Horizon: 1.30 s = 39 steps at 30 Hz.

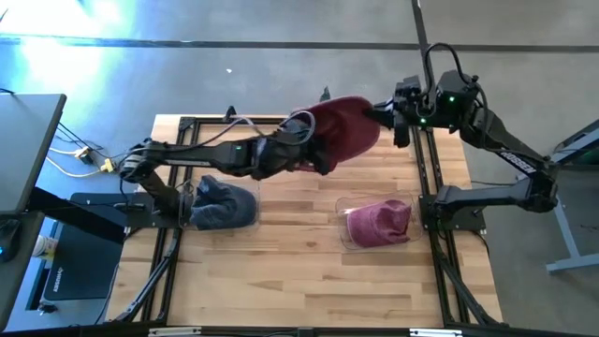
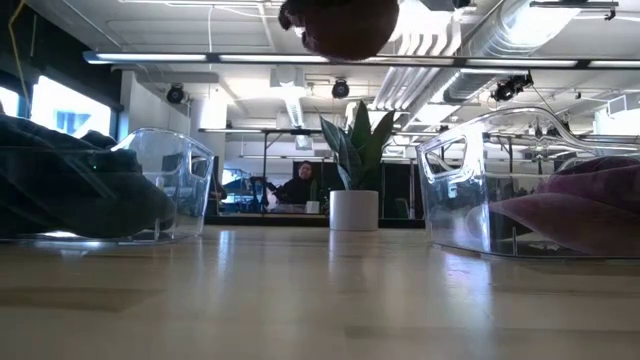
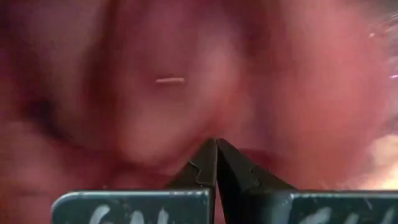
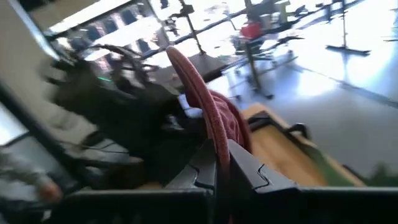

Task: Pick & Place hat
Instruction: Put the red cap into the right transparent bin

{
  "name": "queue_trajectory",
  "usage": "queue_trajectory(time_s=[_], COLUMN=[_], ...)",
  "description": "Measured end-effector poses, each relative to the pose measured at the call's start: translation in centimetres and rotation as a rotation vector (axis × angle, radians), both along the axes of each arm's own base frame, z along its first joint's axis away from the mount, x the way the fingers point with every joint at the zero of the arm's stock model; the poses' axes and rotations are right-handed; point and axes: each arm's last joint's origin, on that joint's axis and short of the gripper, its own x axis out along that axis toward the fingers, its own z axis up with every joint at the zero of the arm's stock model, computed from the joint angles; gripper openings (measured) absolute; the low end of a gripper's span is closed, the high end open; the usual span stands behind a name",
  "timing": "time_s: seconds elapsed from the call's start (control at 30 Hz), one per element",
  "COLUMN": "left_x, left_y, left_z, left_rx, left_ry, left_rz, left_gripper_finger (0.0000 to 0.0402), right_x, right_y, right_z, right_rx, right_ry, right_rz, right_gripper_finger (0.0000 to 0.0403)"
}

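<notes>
Maroon knit fills the left wrist view, so the hat (image 1: 339, 131) sits right against the left gripper (image 3: 216, 163), whose fingers are clenched flat together on a fold of it. That hat hangs in the air above the far middle of the table (image 1: 281, 271), stretched between both arms: the right gripper (image 4: 219, 163) is pinched on its brim from the far right, the thin red edge running straight up between its fingers. In my judgement the step in hand is carrying the hat toward a container, and doing it well means both arms travelling together so the knit neither tears loose nor sags, and neither grip loosening until the hat is squarely over the open bin. Two clear bins stand nearer on the table: the right bin (image 1: 379, 225) already holds a pink-maroon hat (image 1: 384, 223), and the left bin (image 1: 220, 206) holds a dark blue-grey one (image 1: 223, 204); which bin is meant I cannot tell. Light wooden planks make up the tabletop, framed by black rails. Beyond it, the low view shows an open workspace with ceiling ducts, a potted plant (image 2: 355, 170) at the far edge, and a person (image 2: 297, 185) seated in the distance.
</notes>
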Motion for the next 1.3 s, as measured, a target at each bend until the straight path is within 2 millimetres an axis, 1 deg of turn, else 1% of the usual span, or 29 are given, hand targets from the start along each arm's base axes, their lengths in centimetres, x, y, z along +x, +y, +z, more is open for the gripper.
queue_trajectory(time_s=[0.07, 0.23, 0.3, 0.37, 0.43, 0.53, 0.63, 0.7, 0.77, 0.87, 0.93, 1.03, 1.13, 1.23, 1.3], left_x=[1.0, 2.1, 2.6, 2.8, 2.6, 1.3, -0.1, -1.0, -1.3, -2.8, -3.3, -4.9, -5.4, -6.8, -7.4], left_y=[0.8, 2.3, 2.5, 2.4, 1.7, 0.2, -1.3, -2.3, -3.1, -4.3, -4.9, -5.9, -6.3, -6.9, -6.9], left_z=[-0.9, -1.0, -1.1, -1.1, -0.7, 0.2, 0.9, 1.1, 1.2, 1.1, 1.7, 1.7, 2.0, 2.5, 3.0], left_rx=[0.04, 0.072, 0.071, 0.091, 0.104, 0.084, -0.003, -0.066, -0.117, -0.186, -0.223, -0.254, -0.267, -0.272, -0.271], left_ry=[0.018, -0.029, -0.068, -0.066, -0.064, -0.03, -0.034, -0.016, -0.023, 0.039, 0.015, 0.083, 0.085, 0.108, 0.092], left_rz=[0.028, 0.02, 0.007, -0.02, -0.073, -0.142, -0.204, -0.238, -0.261, -0.282, -0.305, -0.331, -0.339, -0.363, -0.376], left_gripper_finger=[0.0, 0.0, 0.0, 0.0, 0.0, 0.0, 0.0, 0.0, 0.0, 0.0, 0.0, 0.0, 0.0, 0.0, 0.0], right_x=[0.3, 0.8, 0.9, 1.0, 0.7, 0.2, -0.4, -0.7, -0.9, -1.0, -0.9, 0.2, 2.3, 5.0, 6.7], right_y=[0.5, 1.7, 2.0, 2.3, 2.4, 2.5, 2.3, 1.9, 1.3, 0.2, -0.6, -2.1, -3.4, -3.6, -3.3], right_z=[0.2, 0.5, 0.6, 0.5, 0.6, 0.7, 0.7, 0.4, -0.1, -1.1, -1.6, -2.8, -4.5, -6.4, -7.6], right_rx=[0.017, 0.008, -0.002, -0.01, -0.023, -0.037, -0.039, -0.02, 0.033, 0.103, 0.136, 0.203, 0.299, 0.374, 0.411], right_ry=[-0.023, -0.058, -0.058, -0.05, -0.052, -0.05, -0.037, -0.008, 0.038, 0.11, 0.147, 0.203, 0.253, 0.305, 0.338], right_rz=[0.053, 0.167, 0.193, 0.202, 0.178, 0.13, 0.053, 0.02, -0.019, -0.075, -0.088, -0.035, 0.095, 0.261, 0.384], right_gripper_finger=[0.0011, 0.001, 0.0006, 0.0006, 0.001, 0.0013, 0.0007, 0.0006, 0.0008, 0.001, 0.0006, 0.0006, 0.0008, 0.0007, 0.0005])
